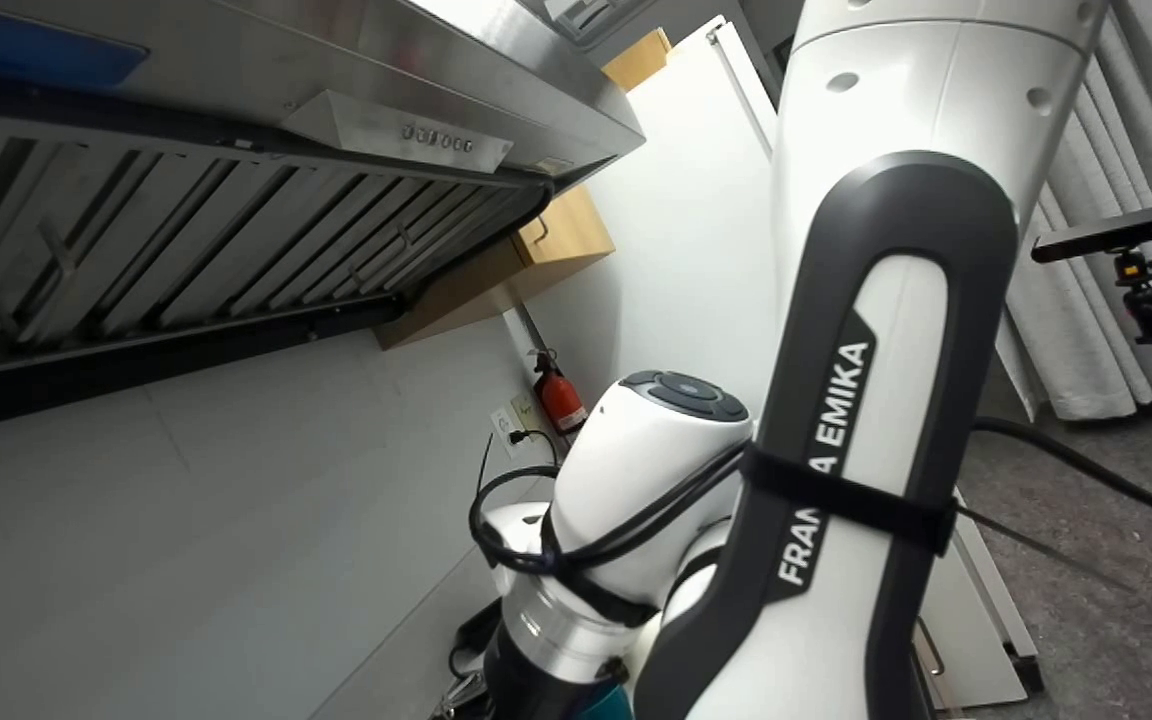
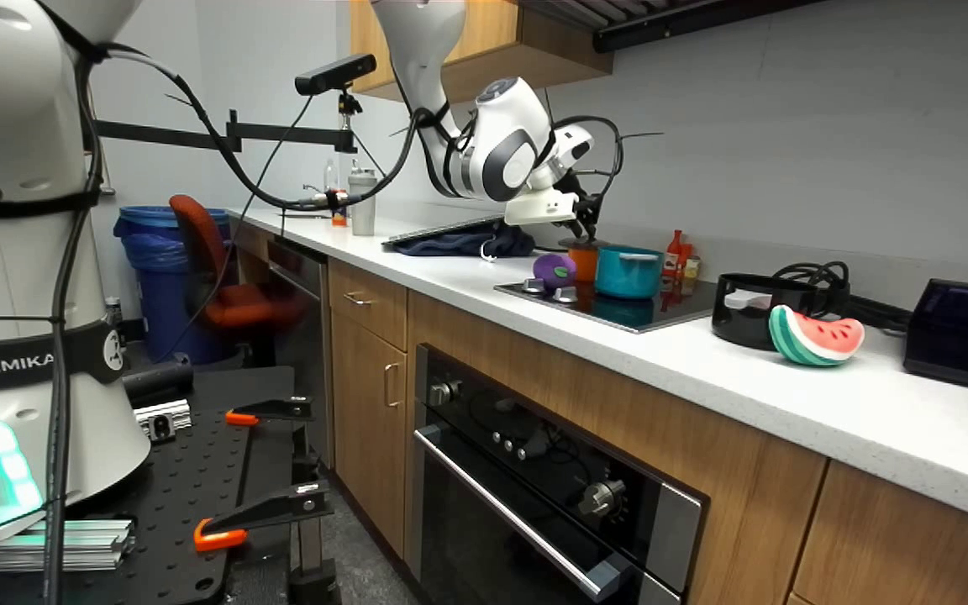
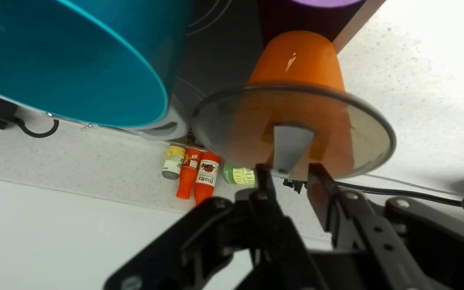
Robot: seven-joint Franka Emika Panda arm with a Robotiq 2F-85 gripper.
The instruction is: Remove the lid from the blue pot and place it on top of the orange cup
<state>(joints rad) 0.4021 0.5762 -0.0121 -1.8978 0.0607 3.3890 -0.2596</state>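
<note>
The clear lid [image 3: 361,137] with a dark rim and grey handle [image 3: 290,147] lies over the orange cup [image 3: 298,60] in the wrist view. In an exterior view the lid [image 2: 578,243] appears to rest on top of the orange cup [image 2: 585,265]. The blue pot [image 2: 628,273] stands open beside the cup; its wide opening also shows in the wrist view [image 3: 95,60]. My gripper [image 3: 289,167] is open, its fingertips on either side of the handle's near end with visible gaps. In an exterior view the arm hides nearly all of the blue pot [image 1: 608,705].
A purple object [image 2: 554,270] stands close to the cup on the dark cooktop [image 2: 660,313]. Red bottles [image 3: 208,173] and small containers stand by the wall behind the pot. A black pot [image 2: 740,311] and a watermelon toy [image 2: 816,336] sit farther along the counter.
</note>
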